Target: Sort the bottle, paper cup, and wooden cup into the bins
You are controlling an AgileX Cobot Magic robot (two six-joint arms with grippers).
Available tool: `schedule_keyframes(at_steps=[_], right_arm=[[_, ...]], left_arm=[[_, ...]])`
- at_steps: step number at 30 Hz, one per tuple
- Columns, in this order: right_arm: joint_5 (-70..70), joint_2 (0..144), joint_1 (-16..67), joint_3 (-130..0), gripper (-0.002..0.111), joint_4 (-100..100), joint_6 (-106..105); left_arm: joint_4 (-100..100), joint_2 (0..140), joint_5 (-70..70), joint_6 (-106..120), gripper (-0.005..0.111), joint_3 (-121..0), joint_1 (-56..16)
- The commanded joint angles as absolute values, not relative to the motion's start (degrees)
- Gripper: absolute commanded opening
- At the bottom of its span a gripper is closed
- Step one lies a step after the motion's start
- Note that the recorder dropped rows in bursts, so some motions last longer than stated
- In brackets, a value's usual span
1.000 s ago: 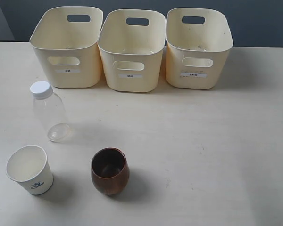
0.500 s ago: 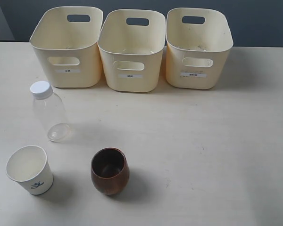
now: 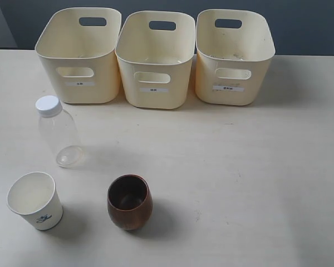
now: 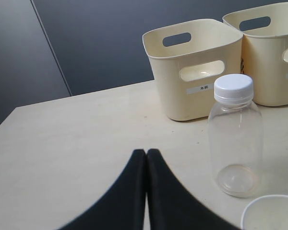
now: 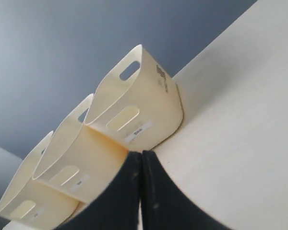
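The clear bottle (image 3: 58,133) with a white cap stands at the left of the table, also seen upright in the left wrist view as the bottle (image 4: 235,136). In front of it are the white paper cup (image 3: 34,201) and, to its right, the brown wooden cup (image 3: 129,202). Only the paper cup's rim (image 4: 271,213) shows in the left wrist view. Three cream bins (image 3: 154,58) line the back edge. My left gripper (image 4: 147,152) is shut and empty, short of the bottle. My right gripper (image 5: 141,154) is shut and empty, facing the bins (image 5: 134,103). Neither gripper appears in the exterior view.
The pale wooden table (image 3: 239,167) stretches to the right of the cups. A dark grey wall (image 4: 101,43) rises behind the bins. The table's far edge runs just behind the bin row.
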State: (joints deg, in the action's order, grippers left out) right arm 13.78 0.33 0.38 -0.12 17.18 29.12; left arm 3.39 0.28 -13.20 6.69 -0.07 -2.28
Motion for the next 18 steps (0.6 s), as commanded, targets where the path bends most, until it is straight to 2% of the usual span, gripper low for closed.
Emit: schedule_keyframes(at_steps=[1, 4, 8, 13, 18], right_arm=[[14.0, 0.0, 4.1, 0.0, -0.001, 38.9, 6.9], [18.2, 0.0, 6.8, -1.1, -0.001, 59.1, -18.5], [31.4, 0.0, 8.0, -5.4, -0.001, 82.1, -51.0], [31.0, 3.0, 8.0, -8.4, -0.001, 87.3, -55.9], [34.6, 12.9, 8.0, -8.4, -0.001, 86.4, -58.1]], left_arm=[[3.8, 0.0, -12.8, 6.6, 0.000, 0.0, -2.5], [3.8, 0.0, -12.8, 6.6, 0.000, 0.0, -2.5], [3.8, 0.0, -12.8, 6.6, 0.000, 0.0, -2.5], [3.8, 0.0, -13.0, 6.6, 0.000, 0.0, -2.5], [3.8, 0.0, -12.9, 6.6, 0.000, 0.0, -2.5]])
